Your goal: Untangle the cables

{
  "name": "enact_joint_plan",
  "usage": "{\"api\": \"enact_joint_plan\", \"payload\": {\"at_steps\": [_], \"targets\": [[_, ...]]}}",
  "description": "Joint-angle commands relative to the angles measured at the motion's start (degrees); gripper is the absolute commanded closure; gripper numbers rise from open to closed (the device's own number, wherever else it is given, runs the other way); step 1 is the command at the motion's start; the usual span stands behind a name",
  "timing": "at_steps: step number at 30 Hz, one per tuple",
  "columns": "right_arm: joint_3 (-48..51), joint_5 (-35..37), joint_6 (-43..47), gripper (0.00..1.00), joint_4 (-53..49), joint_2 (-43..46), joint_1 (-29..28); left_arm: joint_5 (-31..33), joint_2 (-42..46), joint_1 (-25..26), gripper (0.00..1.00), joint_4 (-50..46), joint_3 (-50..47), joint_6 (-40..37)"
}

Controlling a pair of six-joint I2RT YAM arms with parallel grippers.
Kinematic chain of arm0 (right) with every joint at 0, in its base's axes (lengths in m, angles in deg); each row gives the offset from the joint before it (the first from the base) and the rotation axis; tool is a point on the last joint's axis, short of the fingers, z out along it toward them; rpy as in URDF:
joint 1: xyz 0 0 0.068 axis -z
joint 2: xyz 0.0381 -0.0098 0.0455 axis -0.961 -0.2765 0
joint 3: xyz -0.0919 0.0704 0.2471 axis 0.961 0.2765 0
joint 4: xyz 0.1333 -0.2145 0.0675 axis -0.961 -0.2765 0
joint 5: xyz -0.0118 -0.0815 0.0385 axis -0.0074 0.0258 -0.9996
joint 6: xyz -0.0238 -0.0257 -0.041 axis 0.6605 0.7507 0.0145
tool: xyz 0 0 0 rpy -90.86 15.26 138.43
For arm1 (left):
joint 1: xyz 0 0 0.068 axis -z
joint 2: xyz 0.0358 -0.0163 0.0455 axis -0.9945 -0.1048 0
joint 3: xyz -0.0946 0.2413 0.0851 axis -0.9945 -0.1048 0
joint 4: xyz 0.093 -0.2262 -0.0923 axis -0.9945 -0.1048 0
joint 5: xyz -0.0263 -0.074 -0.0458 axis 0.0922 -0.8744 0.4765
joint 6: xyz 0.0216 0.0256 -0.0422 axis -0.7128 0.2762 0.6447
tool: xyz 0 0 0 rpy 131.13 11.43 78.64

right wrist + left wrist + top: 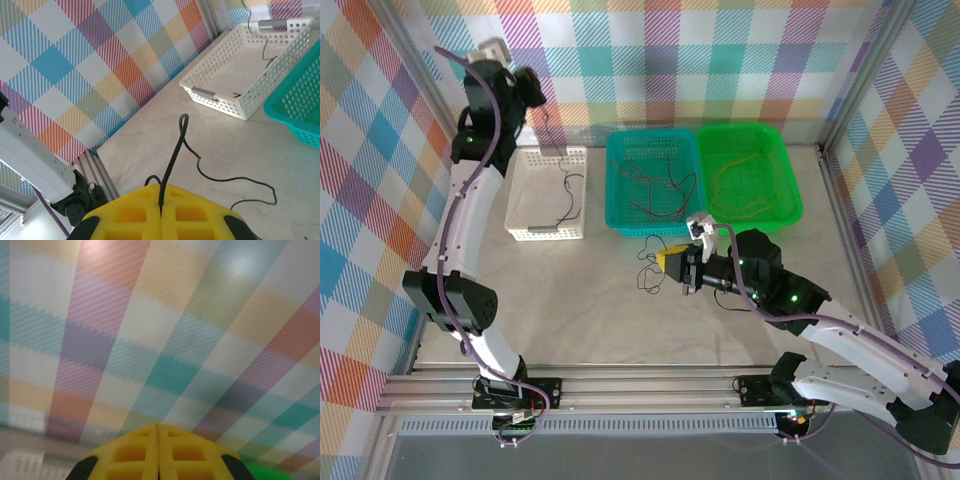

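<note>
The right claw (161,200) was shut tight on a thin black cable (175,150). It pinched the cable near one end between its yellow fingers (130,215). The rest of the black cable lay loose on the tabletop (600,320). It curled into a small loop and then trailed off to the side, just in front of the teal basket (612,180).

The left claw (158,440) was closed too. It was held up high by the checked wall (720,60), above the white basket (516,190). Nothing showed between its fingers in its own camera, so I could not tell if it held anything thin.

A mixed bunch of red and dark cables (655,185) lay in the teal basket. Yellow-orange ones (750,180) lay in the green basket (790,180). One dark one (570,195) lay in the white basket.

These cables looked very light, soft and floppy. One would likely bend, swing and droop when lifted, and it could slip out of a weak pinch. They were so thin that a claw would need to shut all the way. The best place to hold one seemed to be near an end, pulling slowly so it slid free of the bunch. Grabbing the middle might drag the others along, and a loose end might catch in the basket holes.

No words, names or labels could be read anywhere. The small gray plates on the white basket showed no writing
</note>
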Motion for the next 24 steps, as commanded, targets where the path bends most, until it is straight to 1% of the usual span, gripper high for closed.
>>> {"api": "enact_joint_plan", "payload": {"at_steps": [1, 4, 10, 13, 16, 17, 18, 19, 21, 23, 24], "targets": [[-4.8, -1.6, 2.9, 1.0, 0.4, -1.6, -0.3, 2.3, 3.7, -0.7, 1.0, 7.1, -10.6, 2.3], [-9.6, -3.2, 4.1, 1.0, -0.3, -4.8, -0.3, 3.3, 5.1, -0.8, 1.0, 10.5, -19.6, 5.0], [-20.8, -6.6, 6.1, 1.0, -0.4, -13.3, -0.3, 3.6, 3.7, -0.8, 1.0, 14.4, -32.9, 13.0], [-28.4, -7.9, 7.8, 1.0, -2.5, -17.9, -0.3, 2.8, 1.5, -0.9, 1.0, 14.9, -36.6, 16.0], [-34.5, -9.2, 8.7, 1.0, -3.9, -21.8, -0.3, 1.6, -0.6, -1.1, 1.0, 13.8, -37.4, 16.8], [-36.3, -9.9, 9.1, 1.0, -4.2, -23.0, -0.3, 1.2, -1.0, -1.2, 0.98, 13.7, -37.7, 16.9], [-37.7, -10.1, 9.3, 1.0, -4.7, -23.9, -0.3, 0.7, -1.4, -1.2, 0.95, 13.3, -37.7, 16.9], [-39.1, -10.2, 9.4, 1.0, -5.1, -24.8, -0.3, 0.4, -1.7, -1.4, 0.89, 12.6, -37.3, 17.0], [-40.8, -10.7, 9.6, 1.0, -5.3, -26.1, -0.3, -0.6, -1.9, -1.7, 0.74, 11.1, -36.5, 17.4], [-42.3, -11.1, 9.4, 1.0, -5.6, -26.9, -0.3, -1.4, -1.3, -2.0, 0.55, 9.9, -35.6, 17.4], [-42.7, -11.4, 9.4, 1.0, -5.7, -27.2, -0.3, -1.1, -1.0, -2.1, 0.5, 8.8, -34.9, 17.0]]}}
